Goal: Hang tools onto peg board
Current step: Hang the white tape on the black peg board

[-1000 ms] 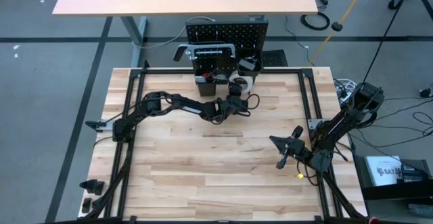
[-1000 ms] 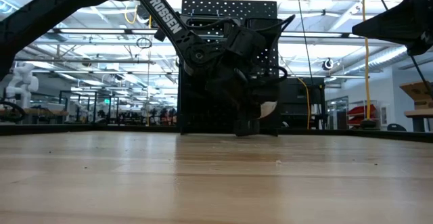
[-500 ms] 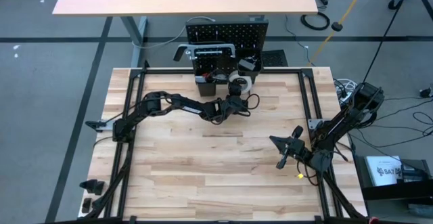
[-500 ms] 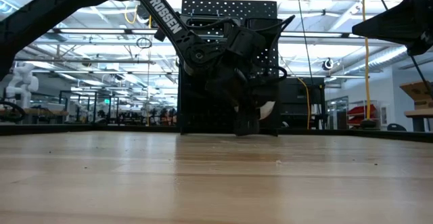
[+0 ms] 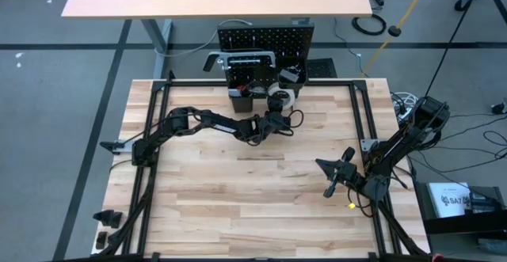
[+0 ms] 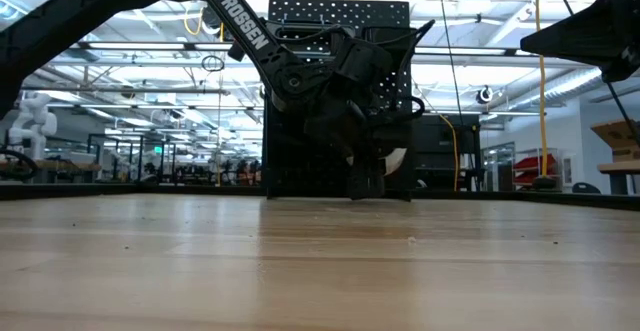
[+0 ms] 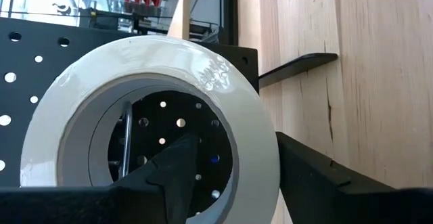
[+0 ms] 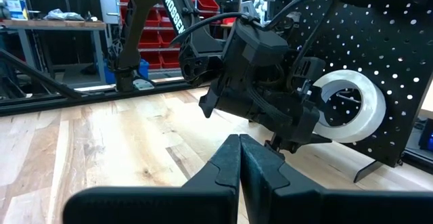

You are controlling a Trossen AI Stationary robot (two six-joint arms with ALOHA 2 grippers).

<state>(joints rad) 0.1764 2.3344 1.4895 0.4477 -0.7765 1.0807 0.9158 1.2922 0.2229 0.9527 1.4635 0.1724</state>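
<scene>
The peg board [image 5: 265,36] stands upright at the table's far edge. The white tape roll [image 7: 250,116] is right in front of it, with a metal hook [image 7: 124,143] showing through its hole. My left gripper [image 7: 237,143] is open and level at the roll. One finger [image 7: 183,173] stands inside the hole, the other [image 7: 318,180] outside the wall. The right wrist view shows the roll [image 8: 358,109] beside this gripper. My right gripper [image 8: 239,143] is shut and empty above the table's right part [image 5: 321,165]. My left gripper comes at the tape roll level from the table's near side, its fingers astride the roll's wall [image 7: 260,176]. A gap with the board's holes shows between the inner finger and the wall. Whether the outer finger touches the outer rim, I cannot tell.
Other tools hang on the peg board, among them a grey hacksaw. A black bin [image 5: 240,96] sits at its foot. Black frame rails [image 5: 150,135] run along the table's left and right sides. Bare wood [image 5: 253,199] lies between the arms.
Both arms have kept still. In the low view a little more of the white roll shows beside my left gripper than a second ago.
</scene>
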